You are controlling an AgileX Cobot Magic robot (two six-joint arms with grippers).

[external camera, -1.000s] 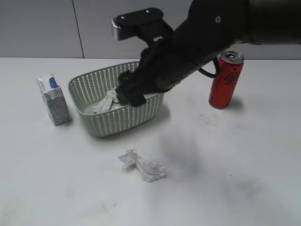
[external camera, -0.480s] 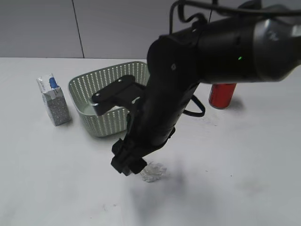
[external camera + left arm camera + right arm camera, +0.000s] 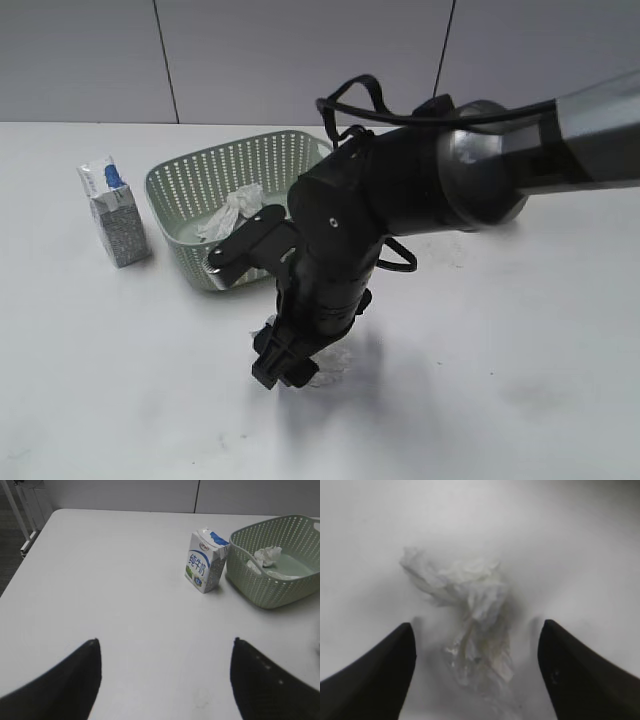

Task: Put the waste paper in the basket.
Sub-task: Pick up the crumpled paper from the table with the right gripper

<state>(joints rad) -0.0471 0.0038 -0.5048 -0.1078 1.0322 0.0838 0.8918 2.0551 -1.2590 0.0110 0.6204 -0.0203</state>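
Observation:
The pale green basket stands at the back left, and shows in the left wrist view too. A white wad of waste paper lies inside it, also seen from the left wrist. Another wad lies on the table in front of the basket. My right gripper is down over it, open, one finger on each side of the wad. In the exterior view only a scrap of this wad shows beside the gripper. My left gripper is open and empty above bare table.
A small white and blue carton stands just left of the basket, also in the left wrist view. My right arm covers the middle of the table and hides what stands behind it. The table's left edge shows.
My right arm has swung from over the basket, where a wad now lies, forward and down to the wad on the table. It now sits lower around it.

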